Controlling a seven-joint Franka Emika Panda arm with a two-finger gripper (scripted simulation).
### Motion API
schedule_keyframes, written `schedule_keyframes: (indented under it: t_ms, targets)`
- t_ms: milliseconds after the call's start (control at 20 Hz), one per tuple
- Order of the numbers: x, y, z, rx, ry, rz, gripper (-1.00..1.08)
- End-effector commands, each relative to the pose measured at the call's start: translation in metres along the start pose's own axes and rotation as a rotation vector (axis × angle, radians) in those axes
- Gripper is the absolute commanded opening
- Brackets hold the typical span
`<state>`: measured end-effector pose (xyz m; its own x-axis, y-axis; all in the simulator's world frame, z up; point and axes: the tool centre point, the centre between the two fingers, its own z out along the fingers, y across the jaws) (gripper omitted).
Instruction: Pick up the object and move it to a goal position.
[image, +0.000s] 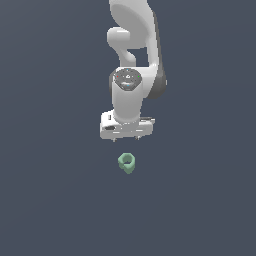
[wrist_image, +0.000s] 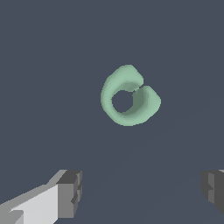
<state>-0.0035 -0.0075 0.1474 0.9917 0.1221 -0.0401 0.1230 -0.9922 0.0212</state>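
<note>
Hovering above mint ring (image: 127, 162), claw (image: 127, 141) spread wide, gripping nothing.

Object (wrist_image: 129, 97): pale mint-green, matt, plastic-like, faceted and slightly lumpy surface. Pincer (image: 127, 140) housing: smooth white, faint sheen; fingertip pads (wrist_image: 70, 194) matt grey, ridged. Worktop (image: 50, 200): uniform matt slate-blue, no visible texture.
</note>
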Motion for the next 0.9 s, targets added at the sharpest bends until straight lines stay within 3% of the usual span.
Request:
schedule_keyframes:
  t_ms: [0,850]
  targets:
    - [0.004,0.000,0.002,0.000,0.002,-0.045,1.00]
    - [0.043,0.000,0.027,0.002,0.027,-0.495,1.00]
